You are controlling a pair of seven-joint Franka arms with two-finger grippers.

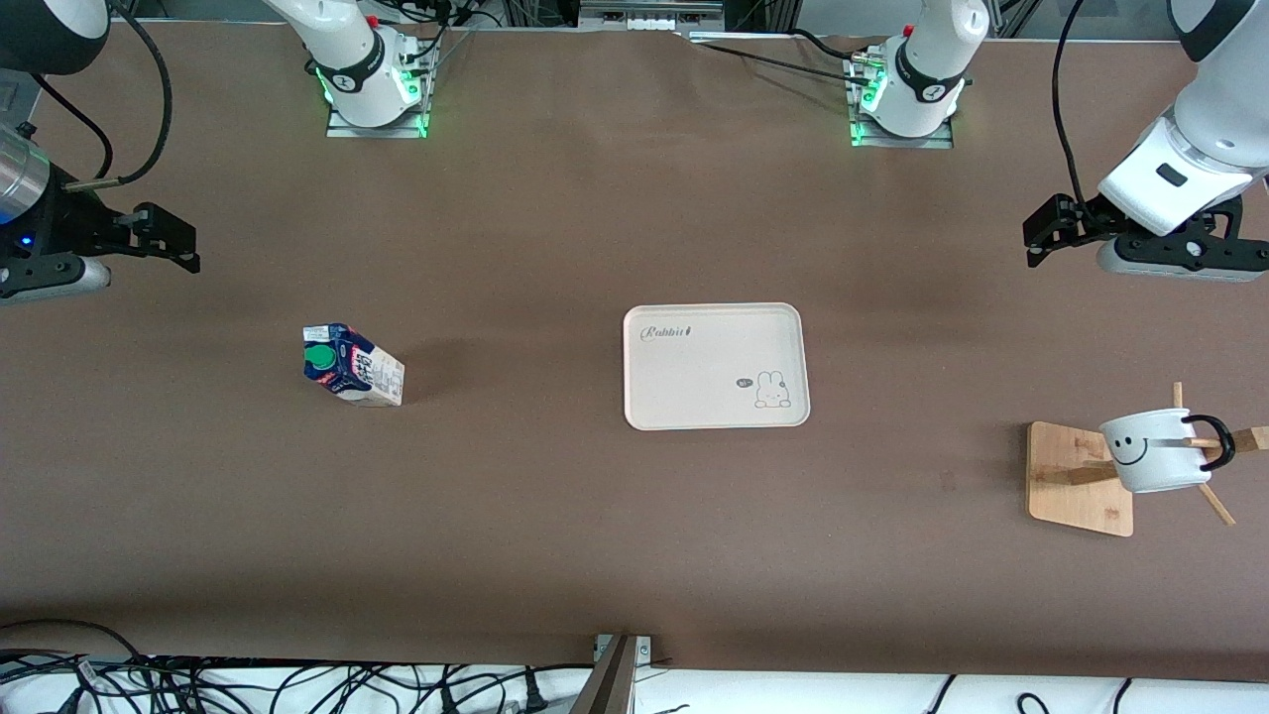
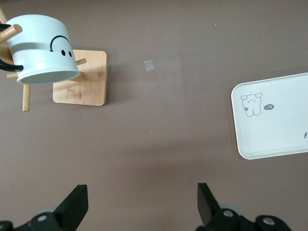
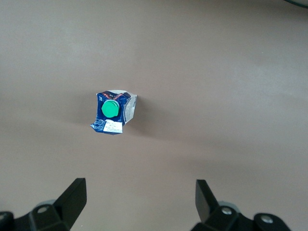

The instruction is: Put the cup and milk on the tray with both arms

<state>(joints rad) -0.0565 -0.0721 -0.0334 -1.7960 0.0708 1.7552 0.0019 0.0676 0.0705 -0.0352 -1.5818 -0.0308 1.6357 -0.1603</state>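
Front view: tray (image 1: 694,397) bare, mid-counter.
Left pincer (image 1: 1036,238): apart; should lift cup (image 1: 1150,451) off rack (image 1: 1076,481) pegs.
Right pincer (image 1: 183,243): apart; should grip upright milk (image 1: 354,365) squarely.

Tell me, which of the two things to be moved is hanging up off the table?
The cup: it hangs by its handle on a wooden rack, while the milk stands directly on the table.

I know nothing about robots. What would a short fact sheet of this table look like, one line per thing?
tray: cream tray, mid-table, nothing on it
milk: carton, standing toward the right arm's end
cup: smiley cup, hung by its handle on a wooden rack, toward the left arm's end
left tool: open, holds nothing, above bare table
right tool: open, holds nothing, above bare table
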